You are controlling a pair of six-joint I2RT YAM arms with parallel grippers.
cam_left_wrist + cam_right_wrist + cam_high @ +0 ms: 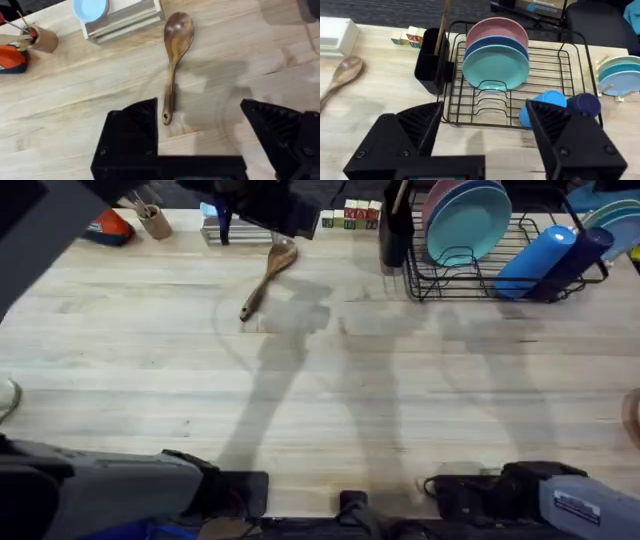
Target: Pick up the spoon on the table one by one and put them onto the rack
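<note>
Table (330, 400) bare around spoon (266, 280); wooden stand (122, 20) just beyond bowl. Rack (570, 75) partly filled (plates (496, 62), cups (545, 105)).

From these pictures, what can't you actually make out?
- Overhead: the spoon's bowl end is partly covered by the dark blurred arm above it.
- Right wrist: the stick in the black utensil cup runs off the top edge; I cannot tell its shape.
- Right wrist: the blue cups on the rack are partly hidden behind that arm's own fingers.
- Overhead: the small blocks are too small to read.
</note>
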